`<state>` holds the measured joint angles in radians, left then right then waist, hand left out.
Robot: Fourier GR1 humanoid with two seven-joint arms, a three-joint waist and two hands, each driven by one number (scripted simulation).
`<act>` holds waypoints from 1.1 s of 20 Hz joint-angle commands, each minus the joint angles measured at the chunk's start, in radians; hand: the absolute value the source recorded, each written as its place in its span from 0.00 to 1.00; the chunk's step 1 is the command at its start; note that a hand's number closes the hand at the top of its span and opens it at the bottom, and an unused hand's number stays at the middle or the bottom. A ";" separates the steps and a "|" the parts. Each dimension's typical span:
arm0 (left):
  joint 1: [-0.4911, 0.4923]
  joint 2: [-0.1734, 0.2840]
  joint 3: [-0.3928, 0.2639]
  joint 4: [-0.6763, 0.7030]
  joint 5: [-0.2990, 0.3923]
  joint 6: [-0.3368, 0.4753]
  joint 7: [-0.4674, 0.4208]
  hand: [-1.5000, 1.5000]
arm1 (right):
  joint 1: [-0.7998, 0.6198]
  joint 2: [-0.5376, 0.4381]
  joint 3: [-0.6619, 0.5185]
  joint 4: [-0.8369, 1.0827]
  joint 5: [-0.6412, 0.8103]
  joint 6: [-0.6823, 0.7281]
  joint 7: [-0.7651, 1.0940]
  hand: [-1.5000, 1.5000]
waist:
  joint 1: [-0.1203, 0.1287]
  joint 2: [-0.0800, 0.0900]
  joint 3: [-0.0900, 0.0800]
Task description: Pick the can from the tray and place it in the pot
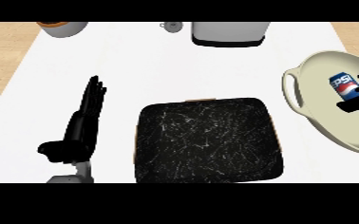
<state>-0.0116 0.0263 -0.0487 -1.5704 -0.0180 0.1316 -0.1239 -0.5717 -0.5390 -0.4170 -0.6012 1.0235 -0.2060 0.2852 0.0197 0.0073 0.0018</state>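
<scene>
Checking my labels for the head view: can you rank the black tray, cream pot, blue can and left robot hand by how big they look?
1. black tray
2. cream pot, partly cut off by the edge, so only likely second
3. left robot hand
4. blue can

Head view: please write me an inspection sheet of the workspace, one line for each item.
Surface: white counter, wood-coloured strips at the left and right edges.
Job's things: can lies inside the cream pot at the right edge; black tray in the middle front, nothing on it.
Clutter: grey appliance, small grey object and a grey bowl along the far edge.
Hands: left hand open, fingers straight, at the left of the tray, touching nothing; right hand shows only as a dark shape below the can, its state cannot be told.
Cables: nothing seen.
Surroundings: nothing seen beyond the counter.
</scene>
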 commanded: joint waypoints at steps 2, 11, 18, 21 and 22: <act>-0.006 -0.002 -0.010 -0.060 0.011 -0.004 0.060 0.50 | -0.009 0.004 -0.080 0.098 -0.127 -0.015 -0.203 0.00 | 0.000 -0.002 0.001; -0.001 0.034 0.051 -0.026 0.039 -0.019 0.030 0.50 | -0.033 0.031 -0.378 -0.033 -0.505 -0.117 -0.517 0.00 | -0.021 -0.006 0.002; 0.040 -0.011 -0.009 -0.036 -0.004 0.003 -0.001 0.50 | 0.048 -0.044 -0.462 0.052 -0.656 -0.060 -0.624 0.00 | -0.014 -0.005 -0.001; 0.013 0.013 0.004 -0.081 0.009 -0.008 0.061 0.50 | 0.031 -0.143 -0.530 0.145 -0.720 -0.009 -0.702 0.00 | -0.003 -0.001 0.001; 0.111 0.018 -0.017 -0.100 0.007 -0.033 0.014 0.50 | 0.088 -0.132 -0.542 0.143 -0.739 0.003 -0.752 0.00 | -0.004 -0.003 0.001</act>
<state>0.0270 0.0389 -0.0438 -1.6242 -0.0077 0.1158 -0.1047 -0.5265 -0.6159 -0.9062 -0.5197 0.3538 -0.2350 -0.3684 0.0090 0.0036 0.0021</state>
